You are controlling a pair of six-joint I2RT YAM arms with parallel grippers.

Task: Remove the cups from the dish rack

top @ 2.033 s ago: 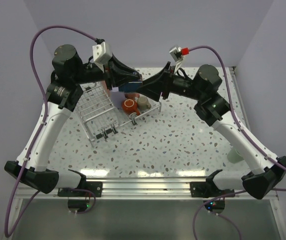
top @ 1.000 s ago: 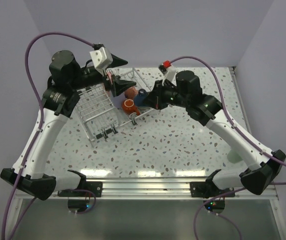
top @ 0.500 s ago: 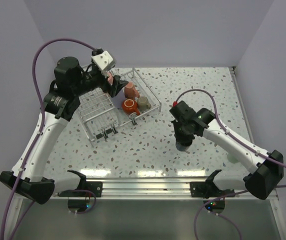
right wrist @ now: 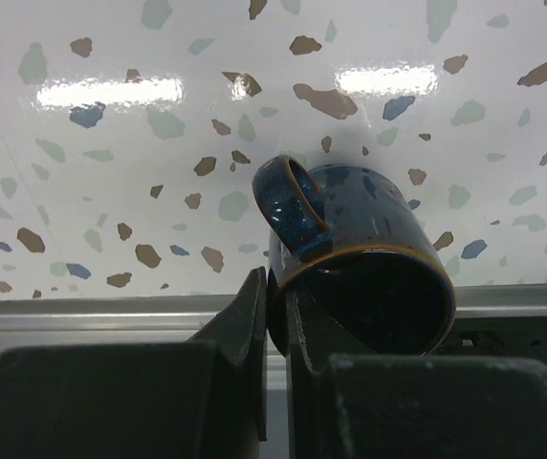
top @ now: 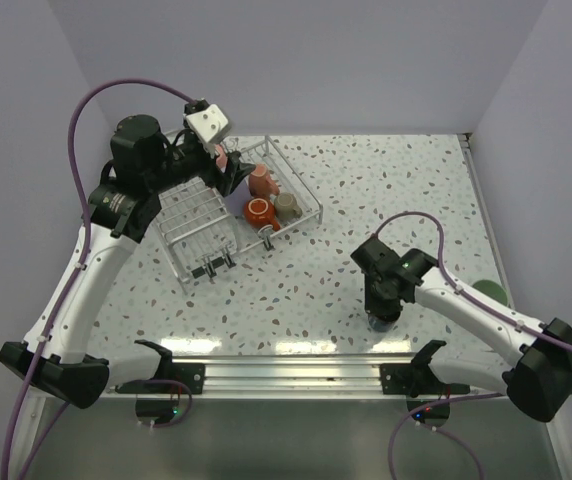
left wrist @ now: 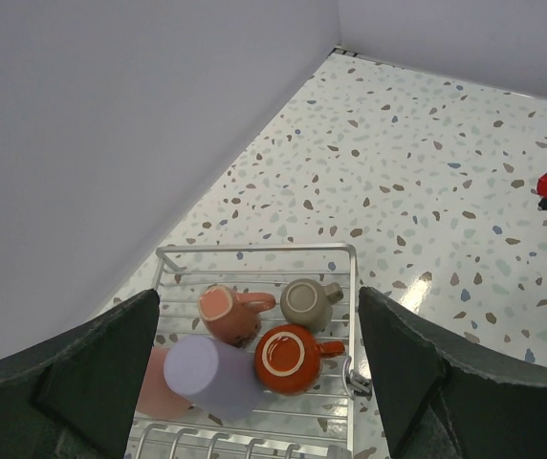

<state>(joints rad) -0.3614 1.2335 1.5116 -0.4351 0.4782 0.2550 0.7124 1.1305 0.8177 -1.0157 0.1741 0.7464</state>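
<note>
Right jaws nearer now, pinching blue cup (right wrist: 369, 215); left jaws spread; rack (top: 194, 225) holds cups (left wrist: 291, 356).

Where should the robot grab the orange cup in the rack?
Probably its outer sides, from straight above: the orange cup stands upside down, base up, so no finger fits inside. Pinch beside the handle, on the side away from the lavender tumbler crowding it.
</note>
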